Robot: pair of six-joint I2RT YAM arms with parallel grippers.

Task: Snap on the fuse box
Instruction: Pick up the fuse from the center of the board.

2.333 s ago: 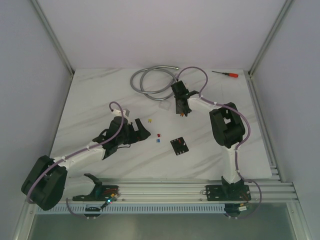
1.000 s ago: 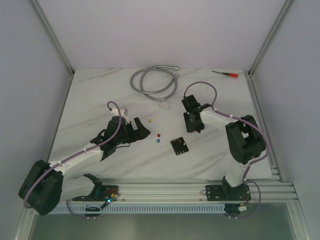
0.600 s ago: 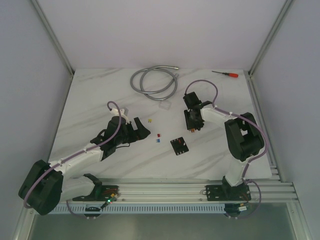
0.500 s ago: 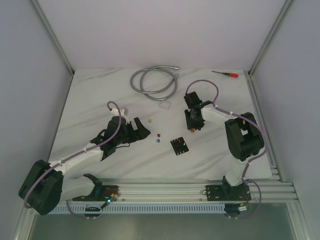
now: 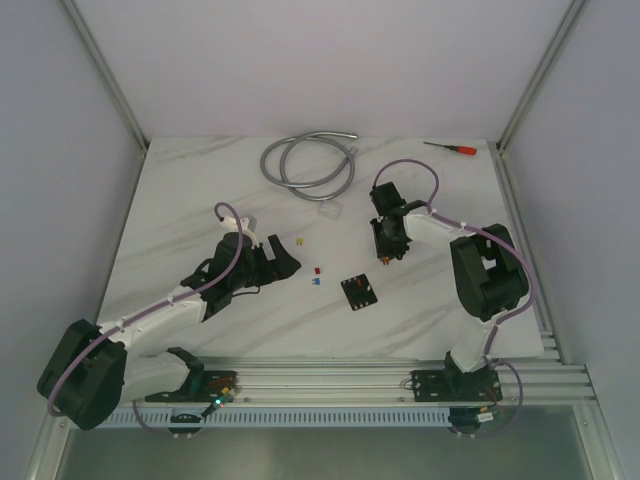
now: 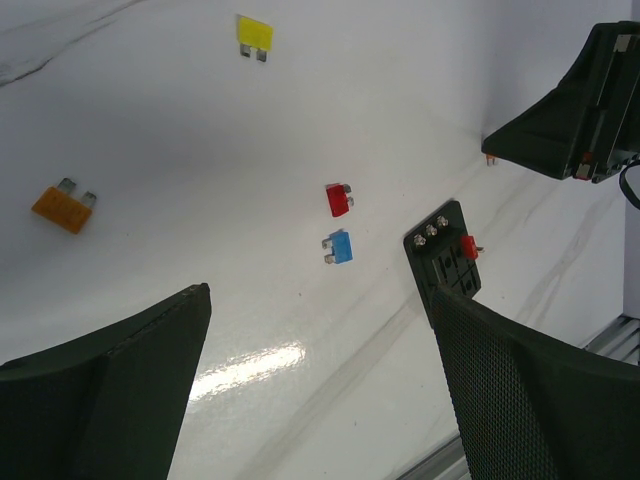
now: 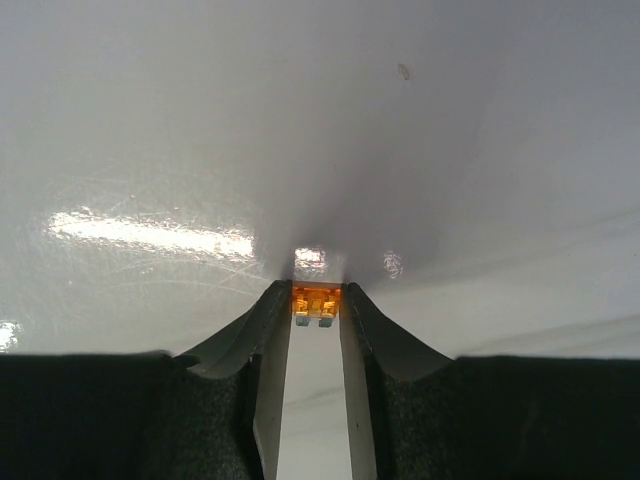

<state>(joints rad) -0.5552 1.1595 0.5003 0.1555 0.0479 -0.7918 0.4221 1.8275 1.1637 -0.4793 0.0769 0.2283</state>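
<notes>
Right gripper [image 7: 316, 292]: closed on an orange fuse [image 7: 316, 303] by its very tips — it could twist or slip as you lift
Left gripper [image 6: 315, 305]: wide open, empty
Fuse box [image 5: 358, 291]: loose by the table's [image 5: 200, 200] near edge, mid-width — may skid under your push

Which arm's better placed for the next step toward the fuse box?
Right, probably. The right tool holds an orange fuse between its fingertips, a short way beyond the fuse box. The left tool is wide open and empty, hovering by the loose red fuse and blue fuse.
</notes>
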